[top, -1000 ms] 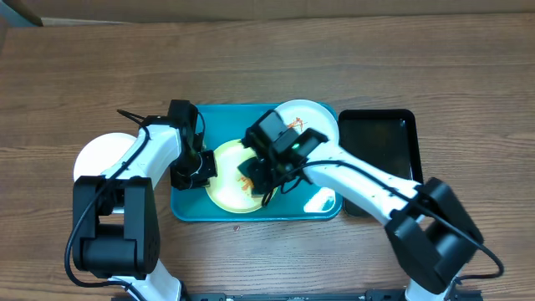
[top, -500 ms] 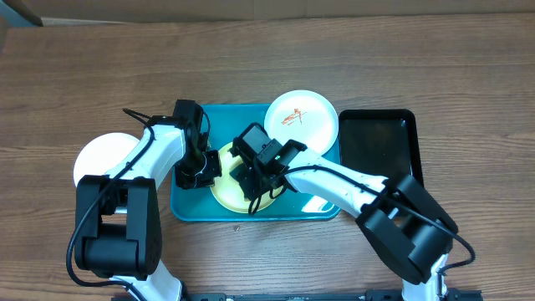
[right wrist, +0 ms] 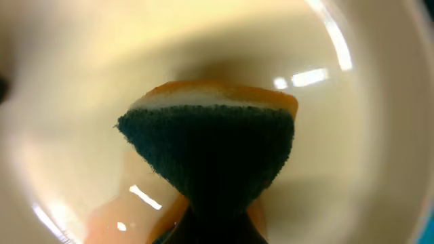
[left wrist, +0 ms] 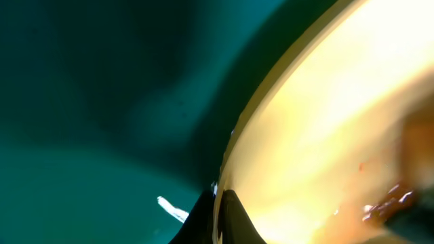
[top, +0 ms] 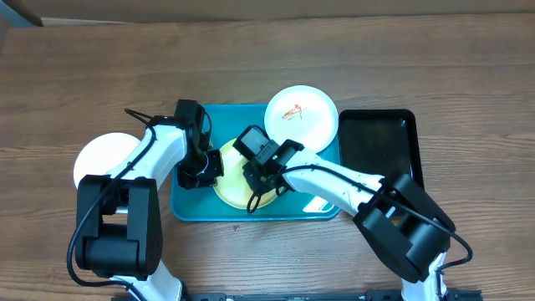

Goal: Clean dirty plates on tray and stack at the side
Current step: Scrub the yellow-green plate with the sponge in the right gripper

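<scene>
We see our right end effector [top: 255, 181] pinching a coarse green-and-orange sponge [right wrist: 210, 149] against the glossy, round pale-yellow plate [top: 227, 189]; our left end effector [top: 207, 170] clamps its rim.

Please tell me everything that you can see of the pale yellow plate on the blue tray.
The pale yellow plate is round, shallow and glossy, with a raised rim; the material may be plastic or glazed ware. It sits in the left half of the turquoise tray. Its inner surface looks wet and carries orange-red traces. The left gripper pinches its left rim. The right gripper holds a green-and-orange sponge pressed against the inside of the plate.
</scene>
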